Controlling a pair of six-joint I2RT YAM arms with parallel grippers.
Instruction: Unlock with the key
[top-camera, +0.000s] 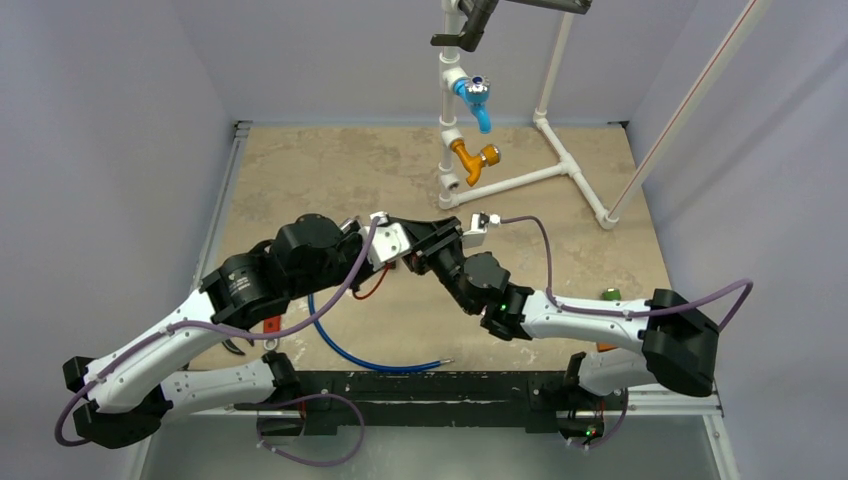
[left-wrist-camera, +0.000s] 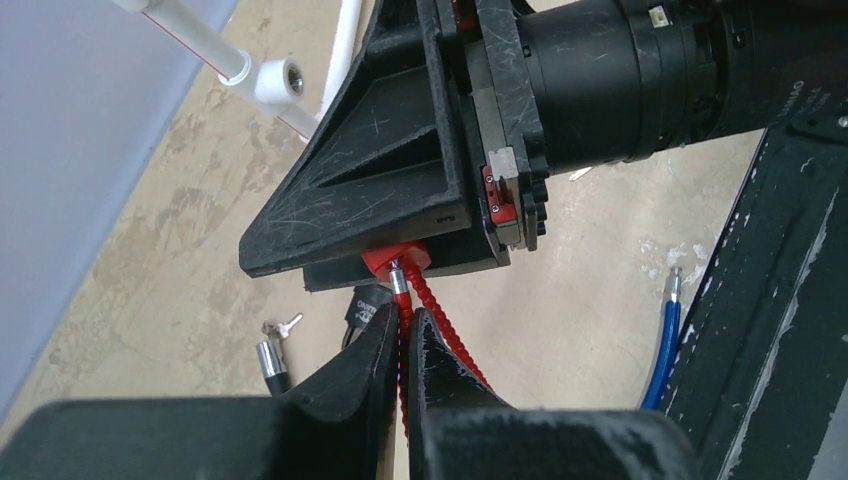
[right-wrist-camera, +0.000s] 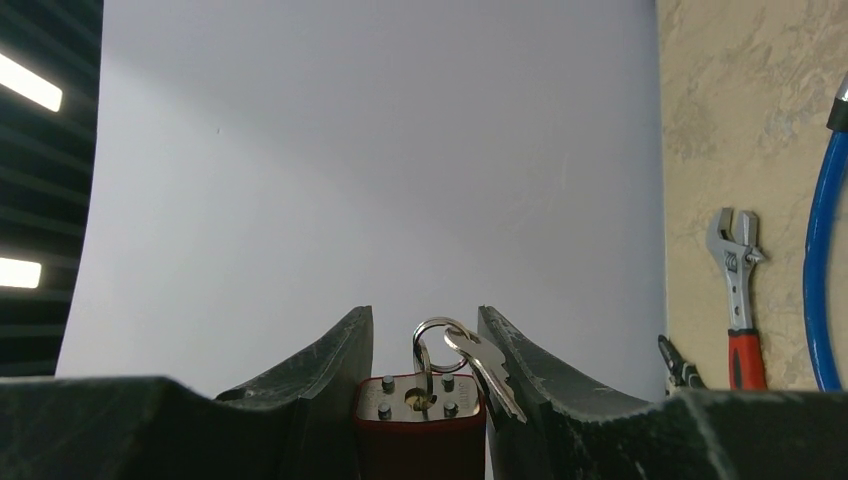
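A red padlock (right-wrist-camera: 420, 435) sits between the fingers of my right gripper (right-wrist-camera: 425, 312), which is shut on its body. One key (right-wrist-camera: 422, 378) stands in the keyhole of the lock's silver face. A ring (right-wrist-camera: 440, 335) joins it to a second key (right-wrist-camera: 490, 375) that leans on the right finger. My left gripper (left-wrist-camera: 407, 318) is shut on the lock's red cable (left-wrist-camera: 405, 300), just below its metal tip at the red lock top (left-wrist-camera: 395, 262). In the top view both grippers meet mid-table, left (top-camera: 396, 252) and right (top-camera: 432, 248).
A blue cable (top-camera: 350, 350) curves across the near table. A red-handled wrench (right-wrist-camera: 735, 290) and pliers (right-wrist-camera: 680, 368) lie beside it. The blue cable's chrome-tipped black end (left-wrist-camera: 270, 358) and a small key (left-wrist-camera: 288, 324) rest on the table. A white pipe frame (top-camera: 520, 178) with faucets stands at the back.
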